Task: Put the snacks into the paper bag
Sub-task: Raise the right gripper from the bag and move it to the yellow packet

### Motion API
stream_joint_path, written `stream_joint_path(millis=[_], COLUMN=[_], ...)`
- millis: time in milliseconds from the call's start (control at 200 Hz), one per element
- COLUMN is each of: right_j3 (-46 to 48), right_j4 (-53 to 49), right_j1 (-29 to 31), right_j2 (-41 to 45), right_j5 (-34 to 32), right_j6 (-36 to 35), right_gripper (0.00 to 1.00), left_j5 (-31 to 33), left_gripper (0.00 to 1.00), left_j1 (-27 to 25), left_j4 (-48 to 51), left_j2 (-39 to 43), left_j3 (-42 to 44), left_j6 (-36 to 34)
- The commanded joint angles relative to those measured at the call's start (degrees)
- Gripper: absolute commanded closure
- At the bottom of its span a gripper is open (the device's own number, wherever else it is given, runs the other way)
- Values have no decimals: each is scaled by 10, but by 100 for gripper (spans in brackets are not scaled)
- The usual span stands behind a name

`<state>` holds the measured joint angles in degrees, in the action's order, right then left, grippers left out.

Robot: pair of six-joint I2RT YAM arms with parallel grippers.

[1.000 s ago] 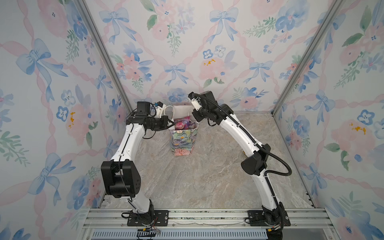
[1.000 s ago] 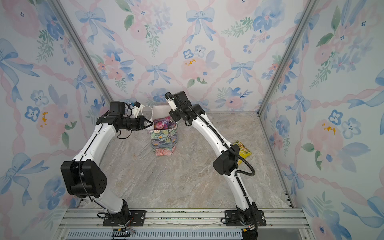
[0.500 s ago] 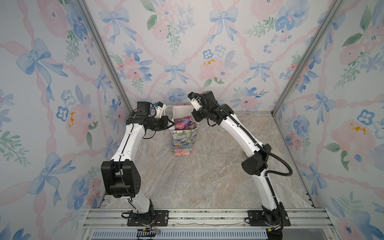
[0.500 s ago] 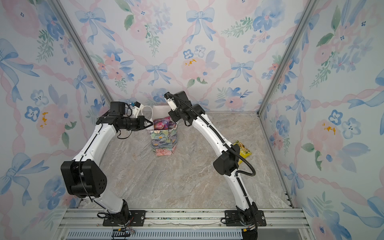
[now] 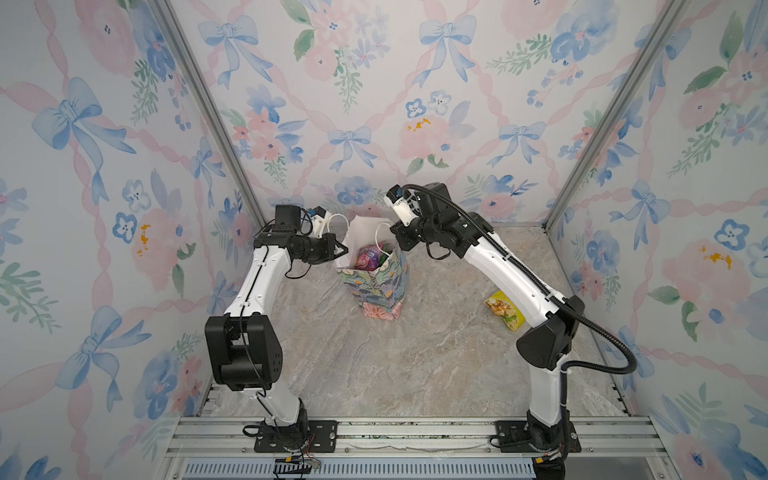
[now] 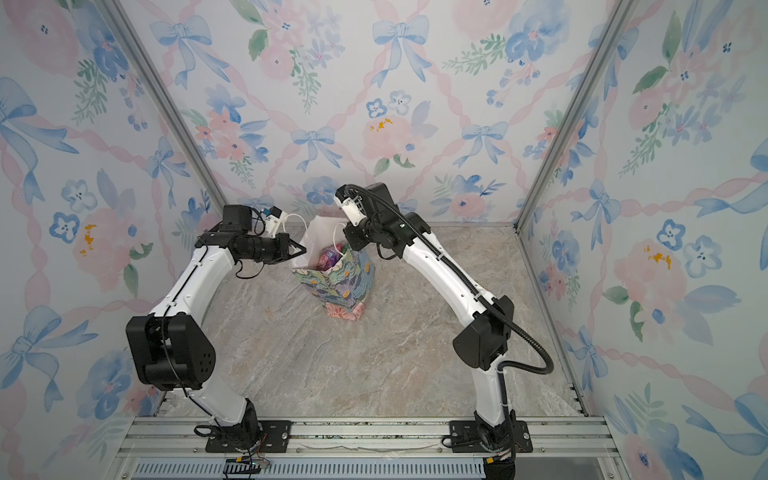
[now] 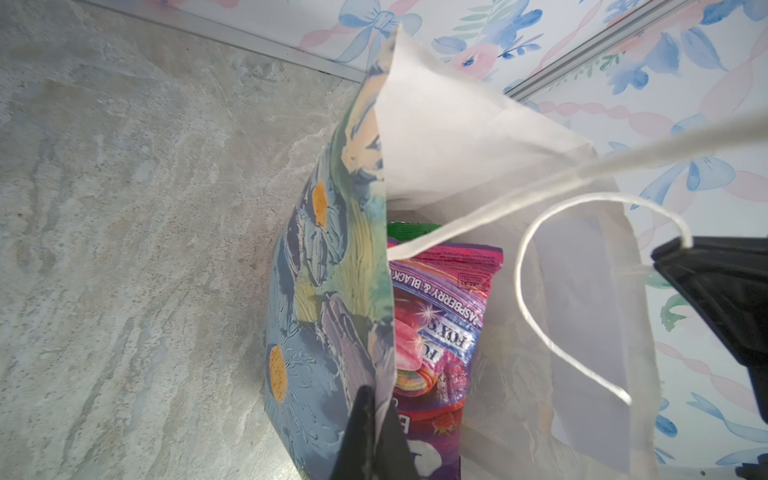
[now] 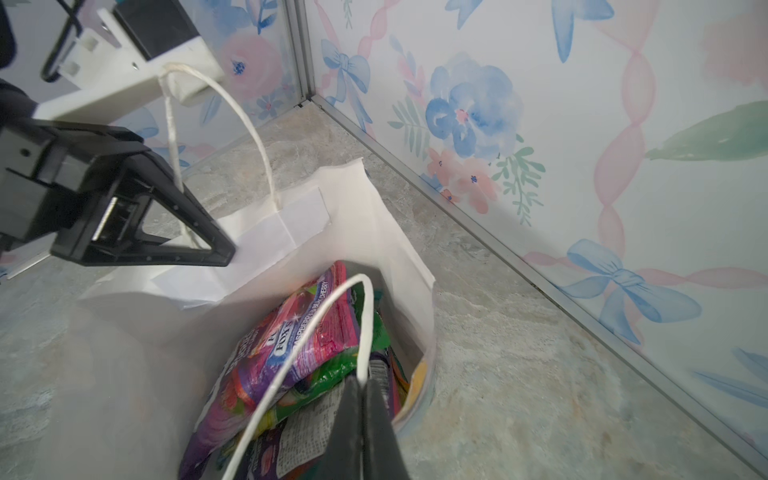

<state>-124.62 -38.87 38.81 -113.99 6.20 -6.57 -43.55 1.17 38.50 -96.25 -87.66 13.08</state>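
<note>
Tearing is risked if the paper bag (image 5: 378, 286), rim pinched by left gripper (image 5: 341, 252) and handle by right gripper (image 8: 362, 382), is overstretched.

Reads "FOX'S" and "RASPBERRY & BLACK…" on the purple packet (image 7: 440, 316) inside the paper bag (image 7: 324, 291); fine print on a neighbouring packet (image 8: 305, 432) illegible.

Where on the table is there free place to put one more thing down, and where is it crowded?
Bare: the marble table between the two arms, from the paper bag forward to the front rail. Also bare: the strip between bag and yellow packet, though the right arm hangs over it. Crowded: the bag's mouth, where left fingers grip the rim and right fingers the handle.
</note>
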Motion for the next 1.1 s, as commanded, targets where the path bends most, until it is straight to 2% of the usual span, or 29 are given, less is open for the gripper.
stream_joint_path(millis=[0, 265, 385, 445, 495, 585, 660, 800, 970, 1045, 1095], right_j3=[39, 139, 183, 206, 228, 244, 246, 281, 414, 488, 538], right_j4=[96, 175, 215, 237, 250, 243, 206, 122, 75, 65, 57], right_j1=[-7, -26, -42, -49, -53, -56, -57, -61, -90, -120, -147], right_j2=[53, 107, 125, 138, 150, 170, 186, 229, 308, 349, 374], right_j5=[63, 117, 131, 132, 125, 95, 61, -71, -193, -216, -216], right_j6=[14, 43, 80, 98, 106, 112, 112, 133, 191, 225, 250], right_gripper=[98, 92, 80, 64, 56, 43, 37, 23, 9, 0, 2], left_j5=[-34, -34, -32, -31, -31, -31, -31, -28, -28, -28, -27], left_gripper=[100, 100, 100, 100, 100, 100, 100, 100, 100, 100, 100], left_j1=[1, 2, 2, 2, 2, 2, 2, 1, 2, 2, 1], left_j4=[-12, -12, -12, -12, -12, -12, -12, -13, -14, -14, -15], left_j2=[5, 9, 16, 18, 19, 22, 27, 39, 44, 47, 50], left_j3=[-14, -15, -14, -14, -13, -14, -12, -10, -8, -7, -6], left_j6=[-4, -2, -3, -3, -3, -2, -2, -1, 4, 7, 8])
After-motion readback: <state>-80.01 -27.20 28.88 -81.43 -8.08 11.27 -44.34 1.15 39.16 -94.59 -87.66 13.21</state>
